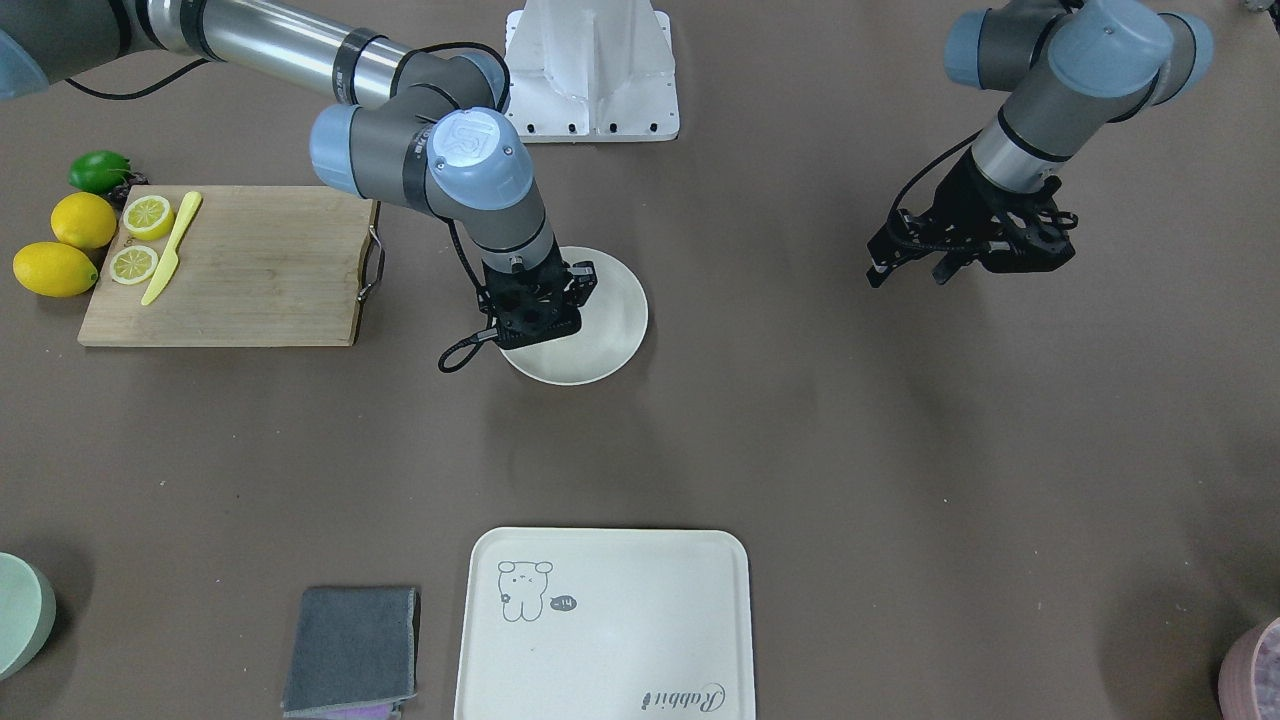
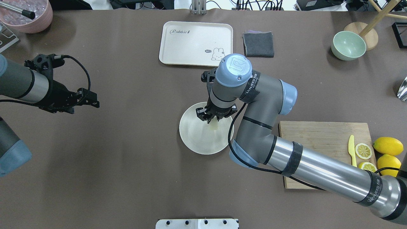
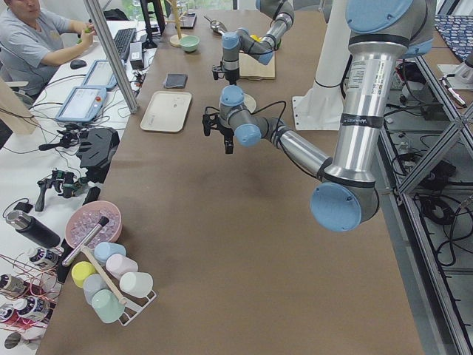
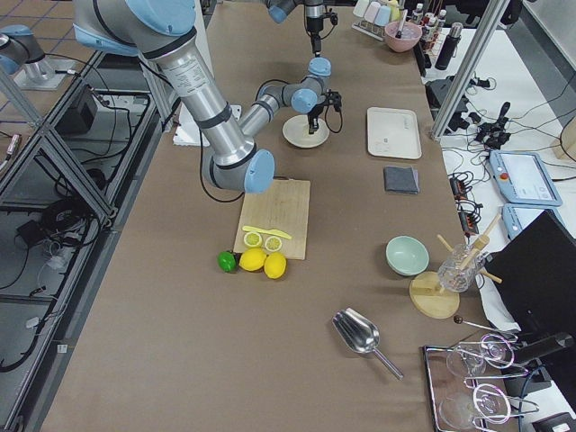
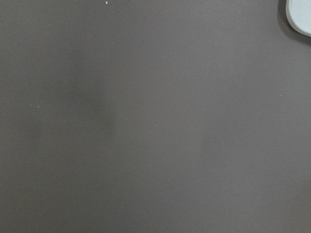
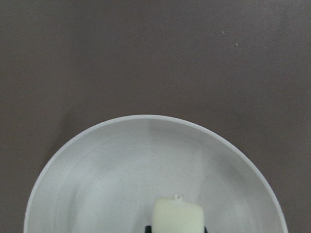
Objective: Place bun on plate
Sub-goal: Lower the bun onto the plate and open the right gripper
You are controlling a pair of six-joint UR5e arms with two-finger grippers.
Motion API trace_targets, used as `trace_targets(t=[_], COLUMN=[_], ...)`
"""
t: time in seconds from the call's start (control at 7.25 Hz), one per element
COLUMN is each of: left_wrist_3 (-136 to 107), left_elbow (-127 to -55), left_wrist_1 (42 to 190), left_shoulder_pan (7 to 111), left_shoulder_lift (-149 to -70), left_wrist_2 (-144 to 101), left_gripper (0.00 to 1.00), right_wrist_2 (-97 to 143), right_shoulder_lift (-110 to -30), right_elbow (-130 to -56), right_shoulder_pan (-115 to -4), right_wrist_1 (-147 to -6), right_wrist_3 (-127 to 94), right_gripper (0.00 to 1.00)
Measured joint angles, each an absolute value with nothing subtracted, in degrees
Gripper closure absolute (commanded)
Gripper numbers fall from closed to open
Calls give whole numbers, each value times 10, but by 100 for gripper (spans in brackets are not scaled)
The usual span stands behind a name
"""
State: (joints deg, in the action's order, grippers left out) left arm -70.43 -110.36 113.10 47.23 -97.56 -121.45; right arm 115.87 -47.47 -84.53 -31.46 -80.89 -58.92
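The round cream plate (image 2: 194,140) lies in the middle of the table, seen too as the plate (image 1: 612,335) and close up as the plate (image 6: 97,184). My right gripper (image 2: 212,121) points straight down over its far half, opening around the bun (image 2: 215,126), a pale cream block. In the right wrist view the bun (image 6: 177,216) sits between dark finger edges at the bottom, over the plate's inside. Whether it touches the plate I cannot tell. My left gripper (image 1: 908,270) hangs open and empty over bare table, well off to the side.
A cream tray (image 2: 190,41) with a drawing and a grey cloth (image 2: 258,44) lie beyond the plate. A wooden board (image 2: 321,146) with lemon slices, a yellow knife and whole lemons is by the right arm. A green bowl (image 2: 348,45) and a pink bowl (image 2: 28,14) stand at the far corners.
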Motion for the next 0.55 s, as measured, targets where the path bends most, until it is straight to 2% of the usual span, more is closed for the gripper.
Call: trace_targets(t=[0.14, 0.28, 0.55], left_wrist_3=[-704, -703, -703], left_elbow=[-1103, -1102, -1100], left_wrist_1=[1131, 1131, 1131], left_shoulder_pan=[473, 473, 473], left_shoulder_lift=[-974, -975, -976], left_wrist_2=[-1215, -1215, -1215], left_gripper=[4, 4, 4], right_wrist_2=[1155, 1151, 1148], right_shoulder_lift=[-471, -468, -466], right_elbow=[-836, -829, -822], right_shoulder_pan=[-310, -307, -305], right_wrist_1=[-801, -799, -797], right_wrist_3=[-594, -595, -595], right_gripper=[60, 44, 1])
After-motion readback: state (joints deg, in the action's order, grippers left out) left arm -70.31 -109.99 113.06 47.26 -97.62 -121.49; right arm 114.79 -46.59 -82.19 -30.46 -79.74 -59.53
